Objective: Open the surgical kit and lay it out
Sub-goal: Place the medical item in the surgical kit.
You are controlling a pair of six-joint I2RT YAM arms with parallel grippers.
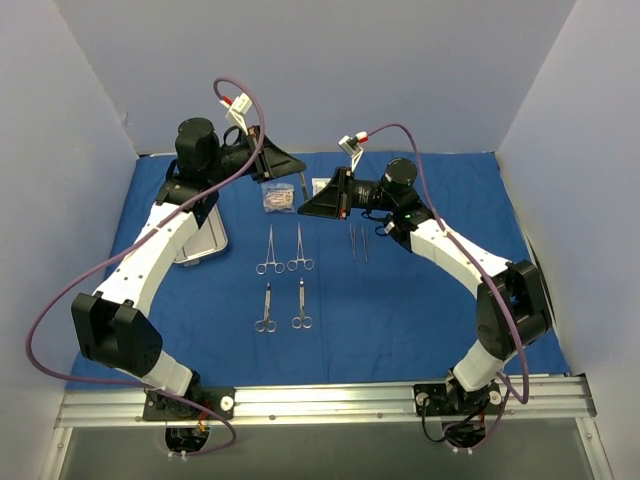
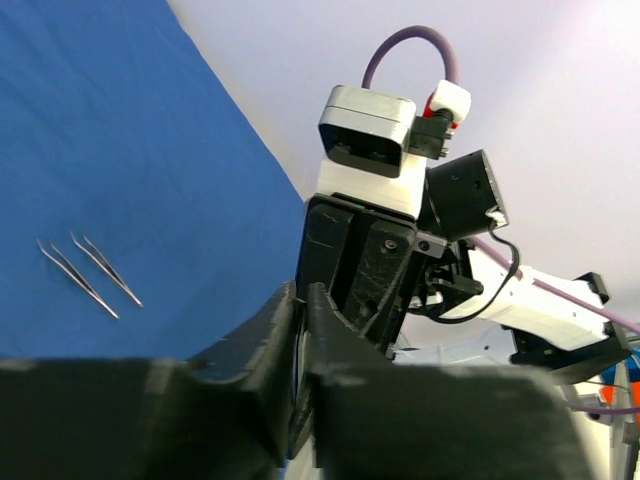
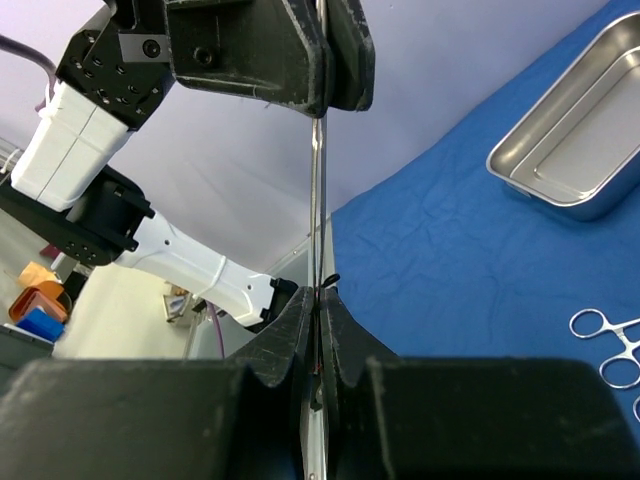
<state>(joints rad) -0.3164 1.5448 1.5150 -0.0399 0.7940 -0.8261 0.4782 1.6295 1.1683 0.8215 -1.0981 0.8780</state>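
Steel tray: flat on the blue cloth wrap spread over the surface, partly under the left arm.
Left hand: raised to the right of the tray's far end, fingers pressed together on one end of a thin tweezer.
Right hand: farther right of the tray, facing the left one, pinching the same tweezer's other end.
Scissor-like instruments: four, laid two by two just right of the tray.
Loose tweezers: two, side by side, beyond the scissors from the tray.
Clear packet: right of the tray's far end, below the raised hands.
Second packet: just beyond the first, partly hidden.
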